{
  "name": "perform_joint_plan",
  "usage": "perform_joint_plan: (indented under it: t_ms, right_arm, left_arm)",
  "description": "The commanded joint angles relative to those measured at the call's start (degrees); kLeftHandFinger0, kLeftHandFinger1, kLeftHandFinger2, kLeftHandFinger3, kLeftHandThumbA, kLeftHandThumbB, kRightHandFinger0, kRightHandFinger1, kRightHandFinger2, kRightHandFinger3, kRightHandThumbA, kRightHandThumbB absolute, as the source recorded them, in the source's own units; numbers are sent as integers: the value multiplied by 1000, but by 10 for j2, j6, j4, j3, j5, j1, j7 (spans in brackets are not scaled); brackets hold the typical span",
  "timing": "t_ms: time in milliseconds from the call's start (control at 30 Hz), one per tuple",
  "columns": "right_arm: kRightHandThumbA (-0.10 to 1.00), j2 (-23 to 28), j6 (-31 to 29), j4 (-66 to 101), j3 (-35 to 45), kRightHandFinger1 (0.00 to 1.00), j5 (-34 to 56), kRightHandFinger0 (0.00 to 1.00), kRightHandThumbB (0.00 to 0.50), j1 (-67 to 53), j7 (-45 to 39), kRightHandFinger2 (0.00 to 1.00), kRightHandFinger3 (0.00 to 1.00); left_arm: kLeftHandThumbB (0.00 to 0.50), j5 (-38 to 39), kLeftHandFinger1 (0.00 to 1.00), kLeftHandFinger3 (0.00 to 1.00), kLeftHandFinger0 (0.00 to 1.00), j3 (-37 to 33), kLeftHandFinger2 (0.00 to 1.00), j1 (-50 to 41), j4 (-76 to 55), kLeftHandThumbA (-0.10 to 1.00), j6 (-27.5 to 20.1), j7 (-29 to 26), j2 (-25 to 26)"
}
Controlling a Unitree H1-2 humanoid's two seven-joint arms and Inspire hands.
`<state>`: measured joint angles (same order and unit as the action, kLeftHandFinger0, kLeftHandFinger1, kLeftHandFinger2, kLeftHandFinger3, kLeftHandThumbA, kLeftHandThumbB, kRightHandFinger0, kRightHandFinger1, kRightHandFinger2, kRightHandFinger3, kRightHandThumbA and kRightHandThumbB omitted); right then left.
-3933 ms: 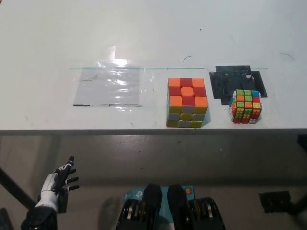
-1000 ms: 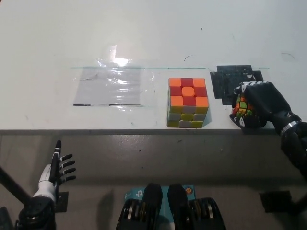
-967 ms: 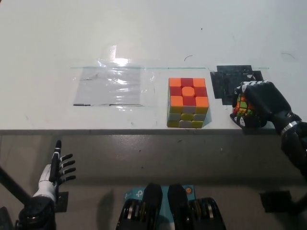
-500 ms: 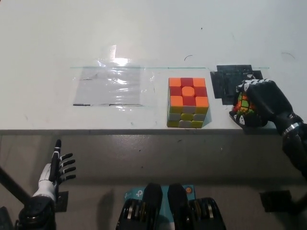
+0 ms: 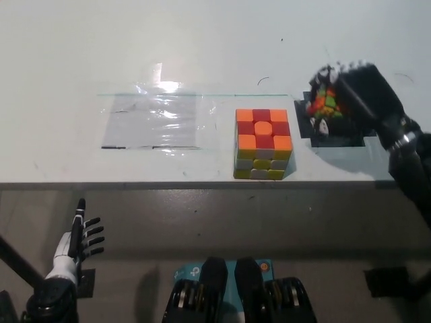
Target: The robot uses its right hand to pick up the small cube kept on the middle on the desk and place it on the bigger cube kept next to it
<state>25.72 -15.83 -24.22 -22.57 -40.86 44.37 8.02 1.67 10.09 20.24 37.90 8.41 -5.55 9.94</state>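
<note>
1. Now we see the black right hand curled around the small cube, its fingers wrapped over the top and far side so that only part of the cube's many-coloured, finely tiled face shows.
2. We read the small cube as tilted in that grip, above the black square patch on the desk; whether it touches the surface we cannot tell.
3. We find the bigger cube sitting flat near the desk's front edge, just left of the black patch and apart from the hand, a blocky shape with rounded tiles, orange and red on top, yellow and white on the near side.
4. We note a glossy, crinkled sheet of clear film lying flat on the matte white desk, left of the bigger cube, catching a bright glare.
5. We see the white left hand below the desk edge at lower left, fingers spread and holding nothing.
</note>
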Motion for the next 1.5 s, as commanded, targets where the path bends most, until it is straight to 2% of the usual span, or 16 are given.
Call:
perform_joint_plan:
  t_ms: [0,100,133,167,300,367,500,600,733,867,933,1000,1200,1300,1333,1467]
  right_arm:
    - [-100,-7,-16,45,12,196,14,0,144,60,-32,495,395]
    - [-100,-13,-24,48,12,231,12,0,218,68,-33,533,442]
    - [-100,-15,-29,48,12,234,10,0,225,67,-29,536,455]
    - [-100,-21,-29,45,11,232,8,0,202,70,-27,538,451]
    - [-100,-34,-27,49,10,181,13,0,197,77,-44,492,425]
    - [-100,-50,-28,51,12,189,23,0,187,77,-49,511,431]
    - [-100,-73,-24,55,14,181,26,0,224,69,-54,529,453]
    - [-100,-82,-21,57,12,138,20,0,226,64,-60,470,425]
    - [-100,-92,-39,33,9,157,14,0,209,55,-44,531,388]
    - [-100,-99,-46,21,12,111,16,0,196,46,-36,477,308]
    - [-100,-101,-47,18,9,116,6,0,209,38,-29,497,300]
    - [-100,-100,-57,8,7,134,6,0,212,39,-29,530,315]
    - [-100,-95,-48,7,18,135,14,0,308,34,-42,537,359]
    - [-100,-100,-48,7,28,171,27,0,237,19,-39,555,357]
    - [-100,-102,-48,6,30,238,26,0,189,16,-37,603,400]
    - [-100,-112,-59,-14,31,258,26,0,133,3,-28,630,468]
  left_arm:
    - [0,-4,787,796,774,-1,801,0,-6,1000,-7,-6,11]
    - [0,-1,776,765,770,1,781,2,-2,1000,-7,-7,10]
    - [0,-3,774,765,769,0,778,1,-3,1000,-6,-7,11]
    - [0,-6,781,759,781,-3,783,0,-3,1000,-7,-6,13]
    - [0,-7,778,754,768,-2,775,-3,-11,1000,-1,-9,12]
    - [0,-5,781,771,765,-1,777,-6,-9,1000,-6,-8,12]
    - [0,-7,775,772,757,-3,781,-6,-9,1000,-3,-9,13]
    - [0,-5,780,808,765,-1,802,-5,-10,1000,-2,-7,12]
    - [58,0,758,739,761,4,759,2,-4,1000,-4,-8,13]
    - [32,-5,764,747,768,0,762,-2,-14,1000,1,-8,13]
    - [48,-6,753,756,745,-1,758,-2,-13,1000,0,-9,13]
    - [29,-6,769,769,758,-1,777,1,-12,1000,3,-10,14]
    - [31,2,722,747,724,8,738,13,-1,1000,-4,-13,14]
    - [3,-2,745,787,738,4,771,12,-1,1000,-5,-10,16]
    - [4,-3,748,797,737,3,775,11,-2,1000,-4,-10,16]
    - [0,-8,757,823,728,-2,791,10,-4,1000,-3,-9,18]
